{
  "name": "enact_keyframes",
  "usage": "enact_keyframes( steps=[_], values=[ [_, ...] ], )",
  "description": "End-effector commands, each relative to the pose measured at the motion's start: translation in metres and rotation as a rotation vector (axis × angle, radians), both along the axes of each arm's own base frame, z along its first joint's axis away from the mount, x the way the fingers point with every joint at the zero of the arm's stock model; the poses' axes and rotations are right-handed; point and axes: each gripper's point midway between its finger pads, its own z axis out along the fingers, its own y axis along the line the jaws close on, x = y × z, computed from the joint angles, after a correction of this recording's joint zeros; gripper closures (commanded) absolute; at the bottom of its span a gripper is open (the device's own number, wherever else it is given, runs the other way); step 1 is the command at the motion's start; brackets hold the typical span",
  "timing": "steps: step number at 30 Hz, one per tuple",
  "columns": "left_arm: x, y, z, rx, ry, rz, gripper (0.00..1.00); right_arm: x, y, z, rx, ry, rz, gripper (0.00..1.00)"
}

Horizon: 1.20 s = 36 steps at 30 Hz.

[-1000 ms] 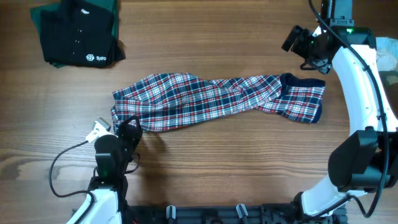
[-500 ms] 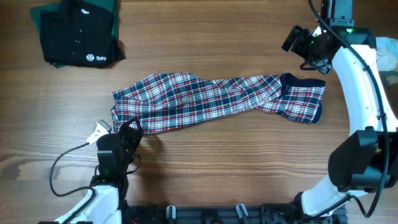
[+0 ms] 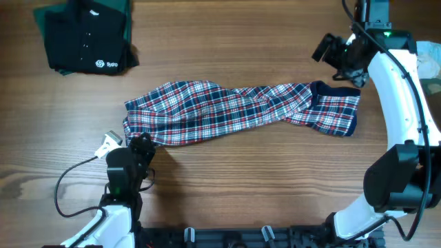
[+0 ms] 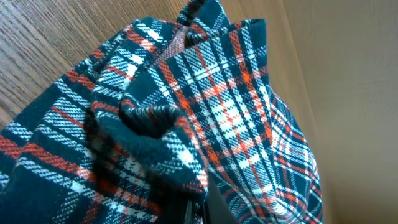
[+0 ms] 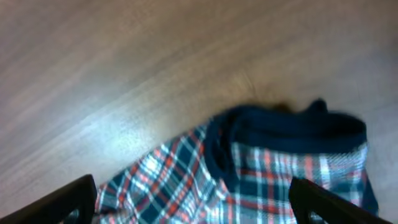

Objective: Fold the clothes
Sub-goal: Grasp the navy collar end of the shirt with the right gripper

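Both fingertips (image 5: 65, 200) of right hand (image 5: 193, 202) cropped

White arm links (image 3: 390, 89), black joints (image 3: 389, 182)

A plaid cloth (image 4: 205, 118) in dark blue, white and red fills most of the frame, running from the lower left to the lower right. It lies rumpled, with a thick fold of dark blue hem curling up left of centre and a small peak at the top centre. Bare wooden table (image 4: 56, 37) shows in the upper left, and a paler stretch runs down the right side. At the bottom centre, a dark sliver of the left gripper (image 4: 196, 208) sits against the bunched cloth; its grip cannot be made out.
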Motion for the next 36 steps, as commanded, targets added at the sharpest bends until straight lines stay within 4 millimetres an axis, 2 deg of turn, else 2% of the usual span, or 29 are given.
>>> enact_keyframes(
  steps=[1,4,7,11,13,15,16,21,28,32,36],
  values=[
    [-0.001,0.005,-0.002,0.015,0.007,0.021,0.96,-0.021,-0.003,-0.008,0.022,0.09,-0.121,0.0],
    [-0.001,0.005,-0.002,0.015,0.007,0.02,0.96,-0.035,-0.004,-0.004,0.043,0.126,-0.195,0.0],
    [-0.001,0.005,-0.002,0.015,0.007,0.02,0.96,-0.04,-0.005,-0.005,0.049,0.141,-0.23,0.0],
    [-0.001,0.005,-0.002,0.015,0.007,0.02,0.96,-0.058,0.002,-0.047,0.089,0.219,-0.241,0.0],
    [-0.001,0.005,-0.002,0.015,0.007,0.02,0.96,-0.053,0.022,-0.065,0.187,0.195,-0.16,0.0],
    [-0.001,0.005,-0.002,0.015,0.007,0.02,0.96,-0.046,0.046,-0.074,0.309,0.147,-0.042,0.0],
    [-0.001,0.005,-0.002,0.015,0.007,0.02,0.96,-0.046,0.049,-0.076,0.324,0.139,-0.025,0.0],
    [-0.001,0.005,-0.002,0.015,0.007,0.021,0.95,-0.043,0.049,-0.078,0.293,0.108,0.074,0.0],
    [-0.001,0.005,-0.002,0.015,0.007,0.02,0.96,-0.031,0.048,-0.081,0.283,0.046,0.085,0.01],
    [-0.001,0.005,-0.002,0.015,0.007,0.02,0.95,-0.02,0.049,-0.085,0.286,-0.01,0.091,0.22],
    [-0.001,0.005,-0.002,0.015,0.007,0.02,0.95,-0.02,0.049,-0.088,0.285,-0.013,0.083,0.23]
  ],
)
